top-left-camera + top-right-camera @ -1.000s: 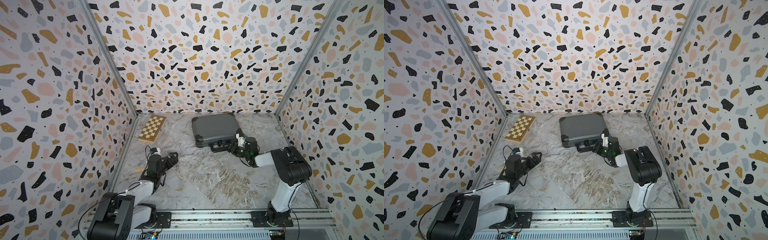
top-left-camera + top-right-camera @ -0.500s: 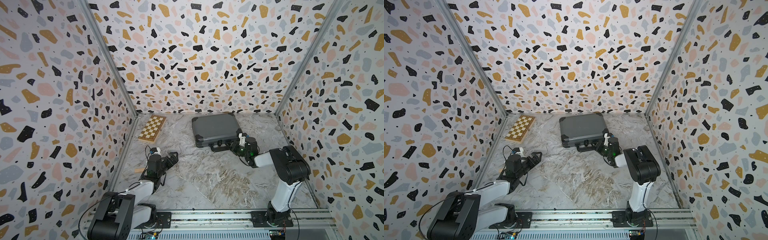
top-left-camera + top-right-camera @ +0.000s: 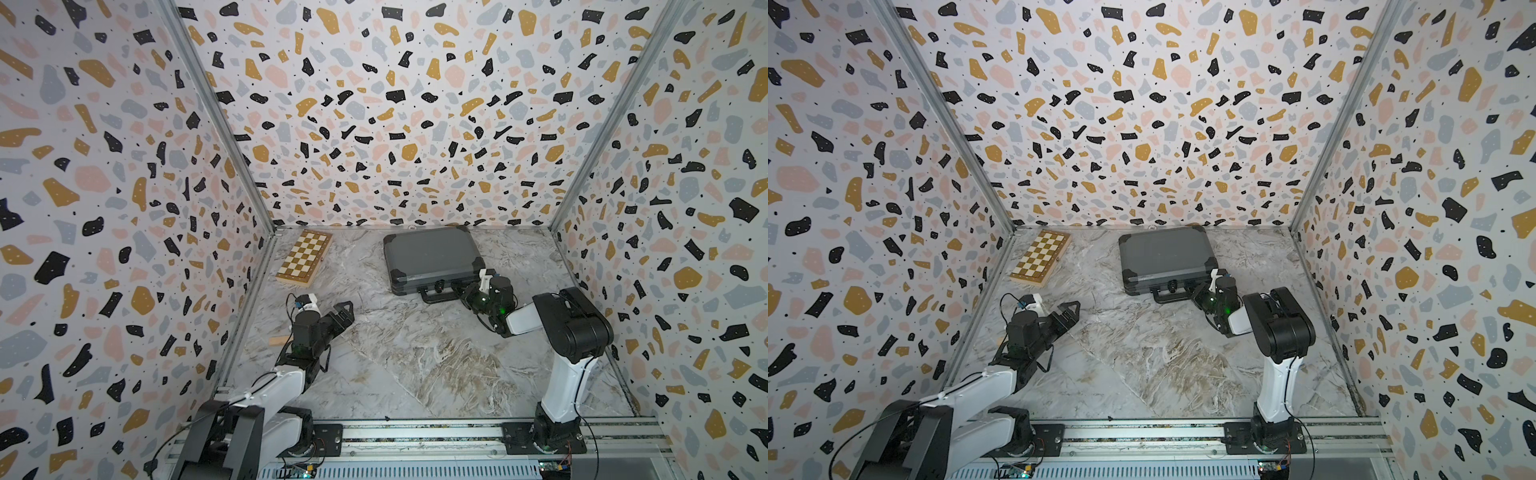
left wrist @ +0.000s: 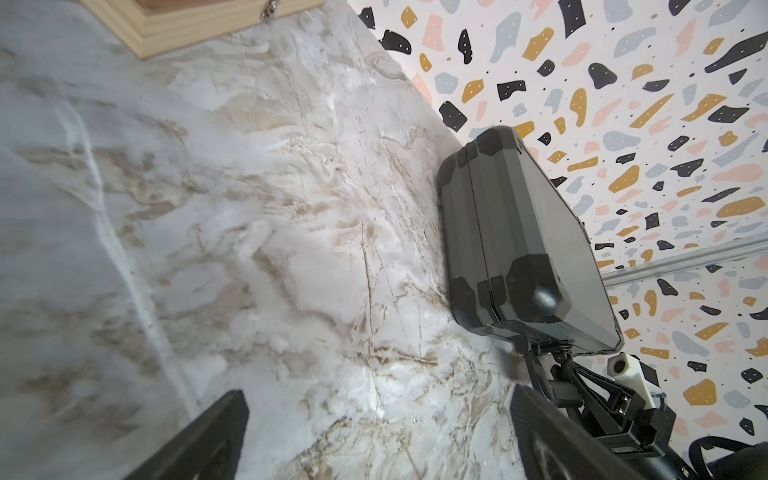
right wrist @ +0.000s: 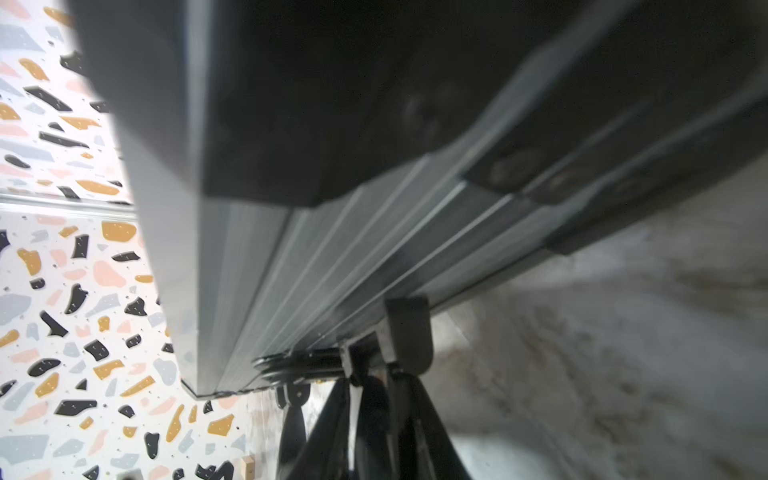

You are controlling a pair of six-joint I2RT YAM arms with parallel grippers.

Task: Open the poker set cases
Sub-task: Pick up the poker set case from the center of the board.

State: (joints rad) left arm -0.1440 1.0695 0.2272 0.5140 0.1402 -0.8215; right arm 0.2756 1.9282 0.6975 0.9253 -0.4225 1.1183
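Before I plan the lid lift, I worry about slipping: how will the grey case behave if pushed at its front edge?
Probably stiff: the case has a ribbed hard shell and capped corners. Likely to slide rather than tip, lying flat and low on the smooth marbled table. Weight unclear: it is closed.

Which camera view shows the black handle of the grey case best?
A top view: the handle lies almost whole and sharp along the case's near side; both top views show this. The left wrist view barely shows it past the case's corner. The right wrist view is too close and blurred.
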